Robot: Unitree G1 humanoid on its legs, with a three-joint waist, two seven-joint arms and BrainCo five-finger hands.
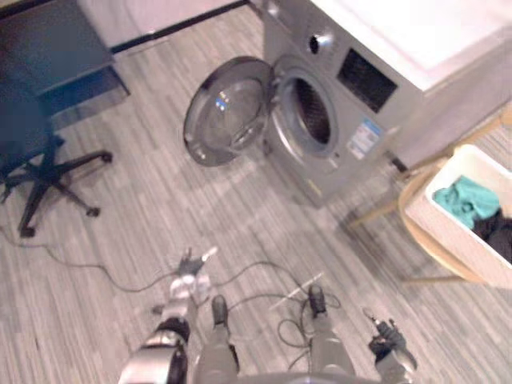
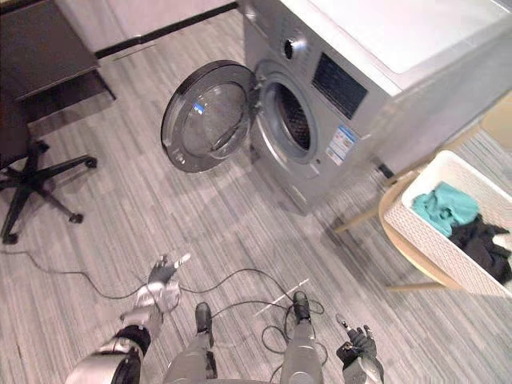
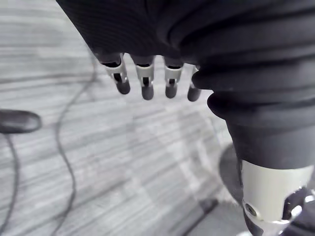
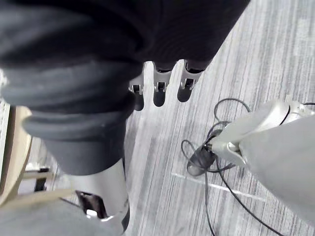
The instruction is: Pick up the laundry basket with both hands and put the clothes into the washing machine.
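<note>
as i look down at the grey striped floor, my left hand is low in front of me on my left side. its fingers are straight and a little spread, and they hang over the floor, not touching it. my right hand is low on my right side, near the bottom of the eye views. its fingers are loose and almost straight, side by side, and they hang over the floor too.

the white laundry basket is far over on my right. it sits on a round wooden stool, just beside the washing machine. inside the basket there is a blue-green cloth, and dark clothes lie right next to it. both my hands are well apart from the basket.

the washing machine is grey and stands in front of me, a bit to the right. its round door is wide open and swung out to the left. the round hole behind the door looks dark, and i cannot tell what is in it.

far on my left there is a black chair on wheels, and behind it a dark desk.
</note>
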